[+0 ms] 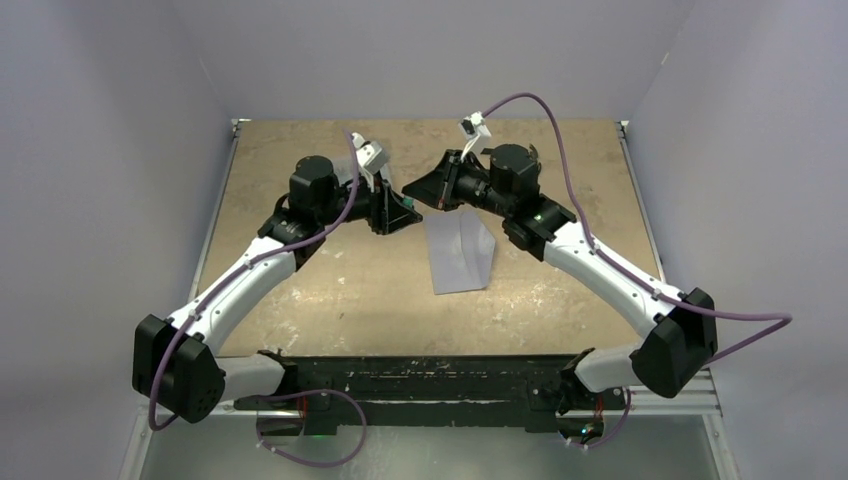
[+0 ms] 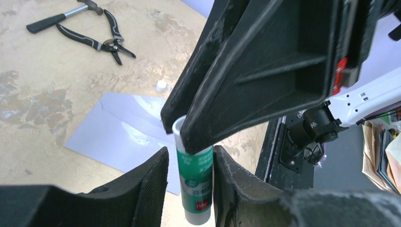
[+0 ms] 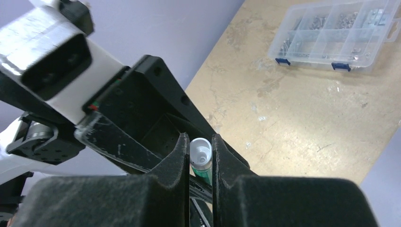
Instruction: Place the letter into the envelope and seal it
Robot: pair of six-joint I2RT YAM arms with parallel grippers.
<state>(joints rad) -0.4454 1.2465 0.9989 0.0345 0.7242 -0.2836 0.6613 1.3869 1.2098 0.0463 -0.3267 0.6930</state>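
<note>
Now, envelope (image 1: pixel 458 255): flat on desk (image 1: pixel 300 285), mid, btwn arms; light, floppy, slides, so pin flat, pinch edge.
Letter: not seen.
R pincer (image 3: pixel 201 142): clamped on glue tube (image 3: pixel 201 158) top.
L pincer (image 2: pixel 190 151): flanks it; can't tell if gripping.

Wrist cameras sight closely along the left claw (image 2: pixel 190 153) and right claw (image 3: pixel 199 142), facing each other. Both share the green-and-white plastic tube (image 2: pixel 196 184) between the tips. The overhead camera looks down from far above and behind both claws.
</note>
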